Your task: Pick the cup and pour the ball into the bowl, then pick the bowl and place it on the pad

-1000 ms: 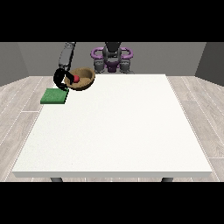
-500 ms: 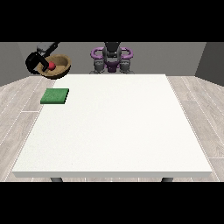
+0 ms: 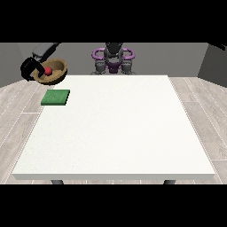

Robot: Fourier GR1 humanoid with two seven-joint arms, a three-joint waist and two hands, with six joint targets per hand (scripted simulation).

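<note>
The hand at the view's left [image 3: 30, 67], fingers apparently curled round the bowl [image 3: 54, 72], holds it raised beyond the table's [image 3: 115, 133] far-left corner.

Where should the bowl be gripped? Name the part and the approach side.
Its rim at the view's left, coming from that side. The bowl is wide and open-topped, so the rim is what fingers can curl over; the hand at the view's left holds it there, clear of the ball inside.

Bare test room: grey walls [image 3: 186, 57], plank floor [image 3: 17, 111], white table [image 3: 115, 128].
</note>
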